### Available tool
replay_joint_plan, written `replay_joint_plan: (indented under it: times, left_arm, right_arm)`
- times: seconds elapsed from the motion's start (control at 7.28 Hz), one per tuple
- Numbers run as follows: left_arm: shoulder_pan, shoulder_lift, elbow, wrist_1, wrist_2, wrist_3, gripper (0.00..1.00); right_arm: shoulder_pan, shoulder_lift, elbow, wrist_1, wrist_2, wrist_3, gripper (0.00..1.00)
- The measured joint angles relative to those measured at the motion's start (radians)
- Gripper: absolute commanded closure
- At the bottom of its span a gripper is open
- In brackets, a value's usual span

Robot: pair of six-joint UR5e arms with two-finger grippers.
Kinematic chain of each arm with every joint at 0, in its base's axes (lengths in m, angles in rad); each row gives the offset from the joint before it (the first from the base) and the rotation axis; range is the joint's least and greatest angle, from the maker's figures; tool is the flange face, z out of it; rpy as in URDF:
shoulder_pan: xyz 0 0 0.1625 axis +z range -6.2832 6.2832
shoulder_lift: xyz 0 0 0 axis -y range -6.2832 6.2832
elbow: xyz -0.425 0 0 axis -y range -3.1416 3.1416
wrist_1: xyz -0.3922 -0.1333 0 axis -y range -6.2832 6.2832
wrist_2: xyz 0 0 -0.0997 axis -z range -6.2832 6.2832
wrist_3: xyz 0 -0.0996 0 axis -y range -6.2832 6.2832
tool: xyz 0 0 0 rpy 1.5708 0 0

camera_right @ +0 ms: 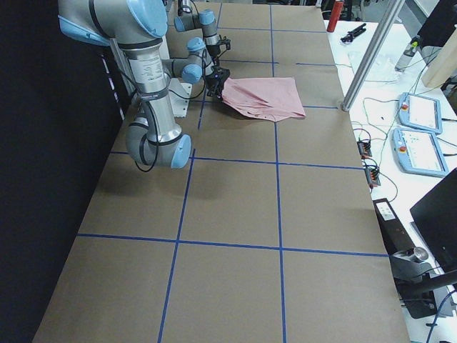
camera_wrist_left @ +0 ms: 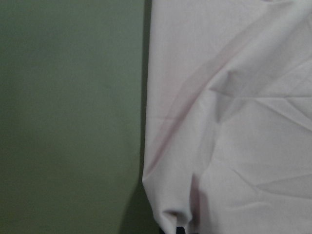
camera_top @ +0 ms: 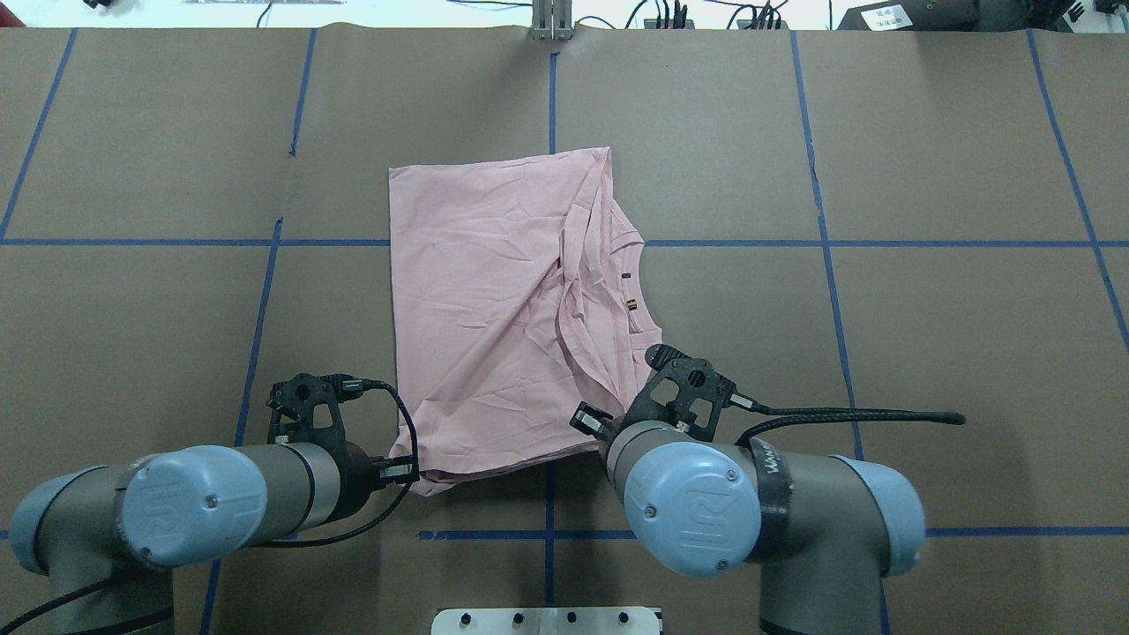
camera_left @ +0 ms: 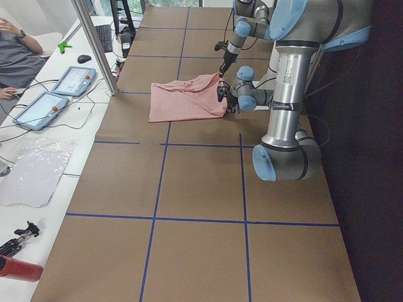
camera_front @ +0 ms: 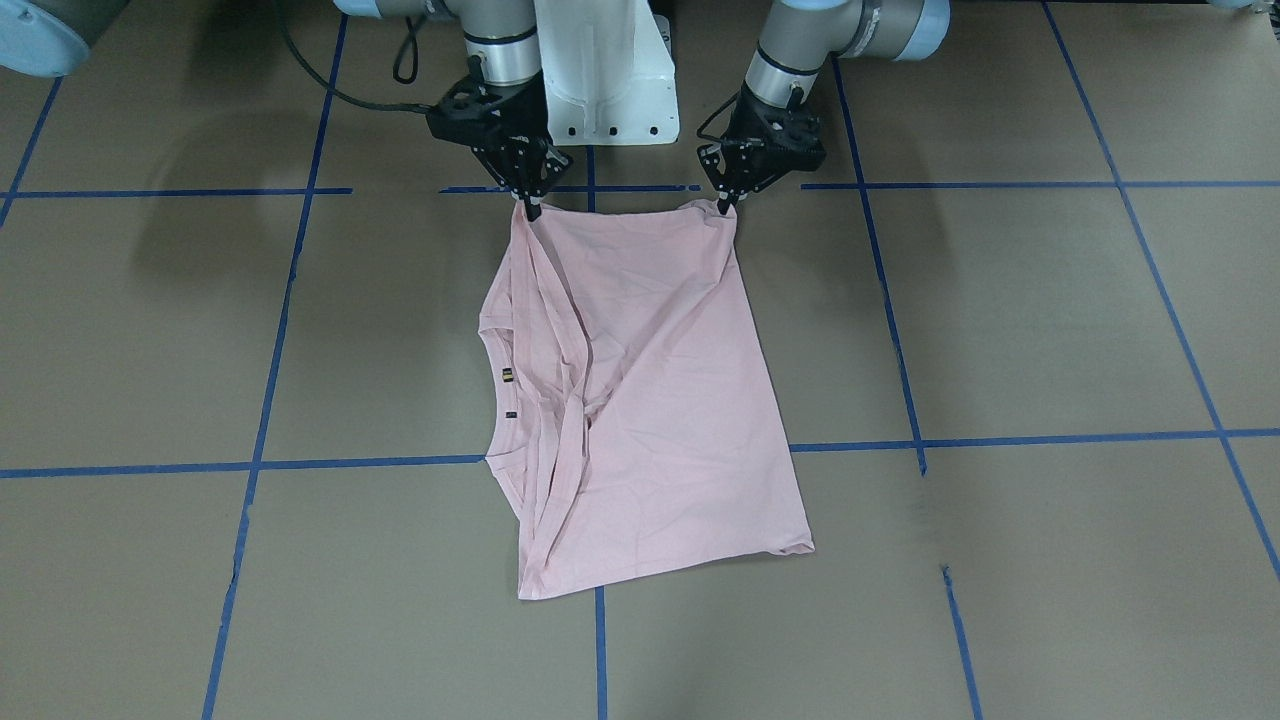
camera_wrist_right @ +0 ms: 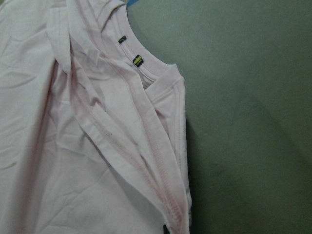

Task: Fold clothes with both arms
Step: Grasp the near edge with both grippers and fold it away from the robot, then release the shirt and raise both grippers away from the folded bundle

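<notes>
The pale pink T-shirt [camera_front: 650, 400] lies folded on the brown table with its plain side up; the cartoon dog and the lettering are hidden. Its collar with small tags [camera_wrist_right: 138, 60] faces the robot's right. My left gripper [camera_front: 727, 207] is shut on the shirt's near corner on the robot's left, and pink cloth fills about the right half of the left wrist view [camera_wrist_left: 234, 122]. My right gripper [camera_front: 531, 208] is shut on the other near corner, by the bunched sleeve seams [camera_wrist_right: 122, 156]. In the overhead view the shirt [camera_top: 494, 300] stretches away from both wrists.
The white pedestal [camera_front: 610, 70] stands between the arms at the robot's edge. Blue tape lines [camera_front: 350, 463] cross the brown table. Beyond the far side stand a metal post [camera_left: 94, 44] and control tablets [camera_left: 72, 82].
</notes>
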Motion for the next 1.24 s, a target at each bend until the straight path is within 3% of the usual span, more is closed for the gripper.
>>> replay_joint_plan:
  times: [0.27, 0.55, 0.82, 1.24]
  left_arm:
    - [-0.016, -0.047, -0.173, 0.188, -0.072, 0.019, 1.00]
    - [-0.023, -0.165, -0.322, 0.441, -0.136, 0.022, 1.00]
    - [-0.046, -0.220, -0.295, 0.521, -0.142, 0.056, 1.00]
    - [-0.162, -0.271, -0.062, 0.404, -0.144, 0.180, 1.00]
  right_arm:
    - [-0.017, -0.010, 0.199, -0.186, 0.003, 0.001, 1.00]
    - [-0.046, -0.009, 0.348, -0.331, 0.014, 0.004, 1.00]
    - [-0.049, 0.004, 0.316, -0.356, 0.020, -0.004, 1.00]
    - [0.065, 0.059, 0.086, -0.219, 0.028, -0.084, 1.00]
